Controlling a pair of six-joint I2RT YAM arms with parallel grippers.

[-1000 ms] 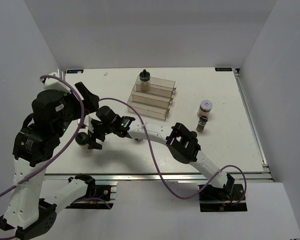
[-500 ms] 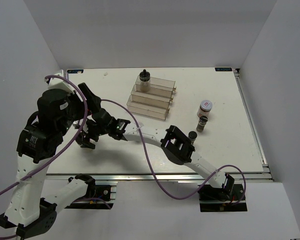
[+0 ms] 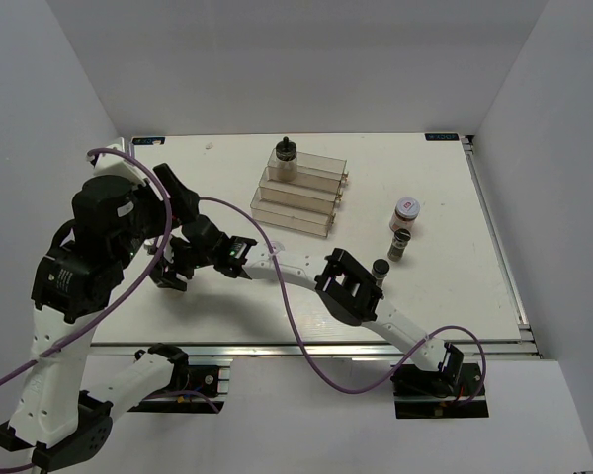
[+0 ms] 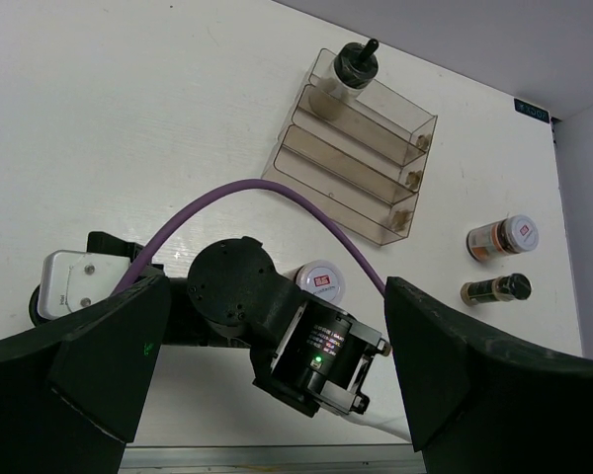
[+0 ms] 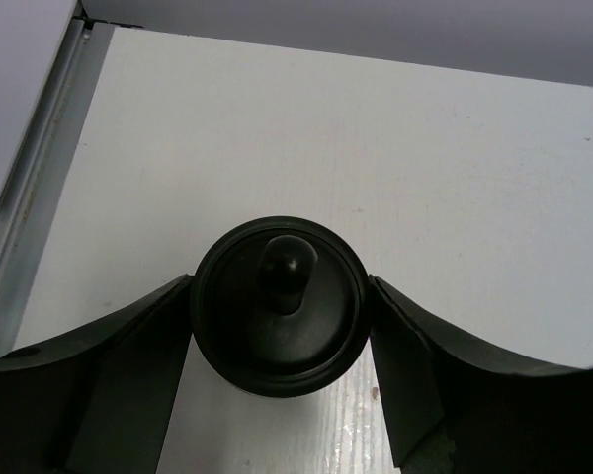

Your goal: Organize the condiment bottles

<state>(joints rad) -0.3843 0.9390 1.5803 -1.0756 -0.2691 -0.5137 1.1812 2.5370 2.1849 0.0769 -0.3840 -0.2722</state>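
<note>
Black knob-topped bottle cap [image 5: 249,334], round, right gripper [image 5: 281,292] pinching it, left gripper [image 4: 277,286] spread wide.

No legible text; red lid label [image 4: 522,234] unreadable.

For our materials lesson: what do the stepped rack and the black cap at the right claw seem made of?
Stepped rack: probably clear glossy plastic; the table shows through. Black cap: likely moulded plastic, smooth semi-matt; soft highlights on its knob.

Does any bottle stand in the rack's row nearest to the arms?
No, the clear rack holds only one black-capped bottle, at the left end of its farthest row.
</note>
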